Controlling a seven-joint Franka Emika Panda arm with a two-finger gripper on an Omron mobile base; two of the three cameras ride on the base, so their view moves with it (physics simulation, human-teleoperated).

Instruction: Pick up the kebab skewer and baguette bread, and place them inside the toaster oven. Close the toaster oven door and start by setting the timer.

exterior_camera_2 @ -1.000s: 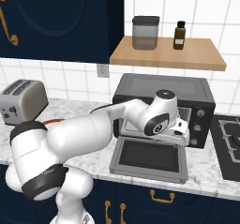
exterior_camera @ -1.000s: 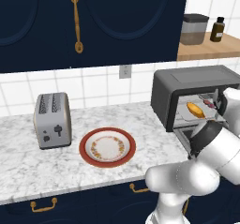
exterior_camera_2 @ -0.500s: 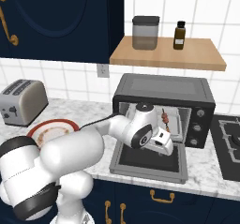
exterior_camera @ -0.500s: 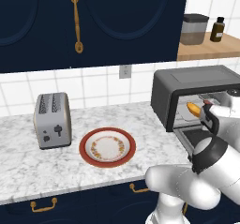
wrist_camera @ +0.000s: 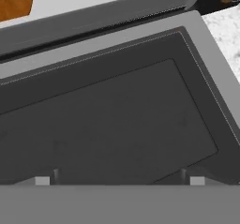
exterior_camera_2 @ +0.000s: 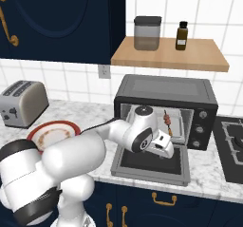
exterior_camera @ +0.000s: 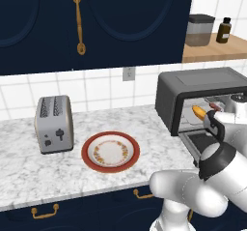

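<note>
Jaws wide over one lowered toaster oven door [wrist_camera: 108, 120].

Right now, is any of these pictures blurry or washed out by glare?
Left base view: sharp, evenly lit, no glare on the plate. Right base view: crisp, with a soft shadow inside the toaster oven. Hand view: flat grey, the toaster oven door shows no reflections.

dark grey toaster oven [exterior_camera_2: 166, 89] with its darker glass door [exterior_camera_2: 151, 162], golden-yellow baguette bread [exterior_camera: 198, 111] at its three o'clock a red-brown kebab skewer [exterior_camera_2: 167, 120], red-rimmed patterned plate [exterior_camera: 110, 151], silver toaster [exterior_camera: 53, 124] at its nine o'clock, white-and-grey marbled counter [exterior_camera: 29, 172], navy cabinets [exterior_camera: 96, 22].
</note>
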